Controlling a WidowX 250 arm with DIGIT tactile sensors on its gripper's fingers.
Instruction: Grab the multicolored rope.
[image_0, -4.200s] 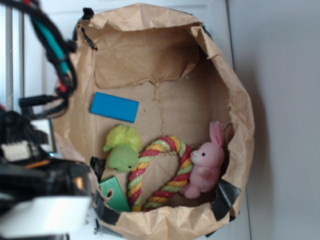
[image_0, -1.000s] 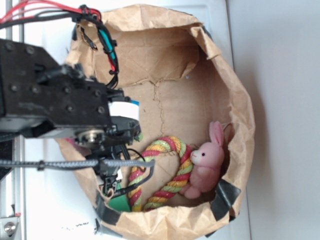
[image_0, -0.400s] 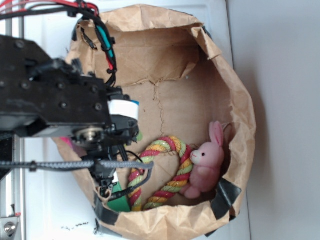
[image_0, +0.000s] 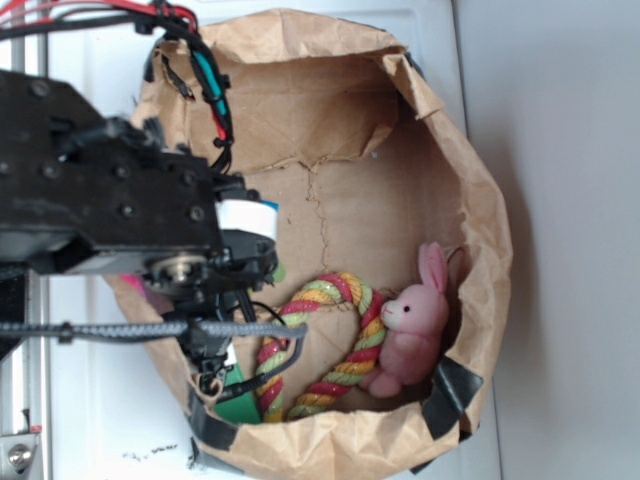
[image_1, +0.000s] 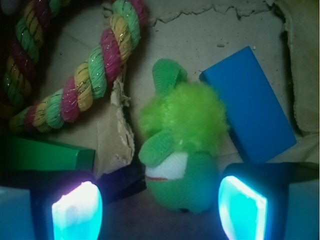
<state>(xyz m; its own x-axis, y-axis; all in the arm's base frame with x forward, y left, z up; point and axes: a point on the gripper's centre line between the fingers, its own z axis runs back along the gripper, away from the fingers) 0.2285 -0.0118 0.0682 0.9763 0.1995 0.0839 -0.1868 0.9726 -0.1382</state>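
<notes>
In the wrist view the gripper (image_1: 159, 212) stands wide open and holds nothing — its two glowing pads (image_1: 77, 212) sit at the bottom corners with the green plush (image_1: 186, 150) between them, nearer the right pad. The plush lies on the cardboard floor, fuzzy lime tuft above its pale face. Just right of the plush, touching its tuft, is a blue block (image_1: 250, 105). Left of the plush, past a torn flap of cardboard, a dark green block (image_1: 45, 156) lies low at the left edge. Beyond the plush and up to its left runs the rope (image_1: 95, 75), a twisted band of red, yellow and green curving off the top of the picture — apart from the plush and outside the jaws.

From the exterior view the arm (image_0: 110, 210) covers the plush; the rope (image_0: 345, 330) arcs out to its right inside the brown paper bag (image_0: 480, 200), one leg near the gripper (image_0: 215, 355), the other touching the pink bunny (image_0: 410, 325), which sits against the bag's wall
</notes>
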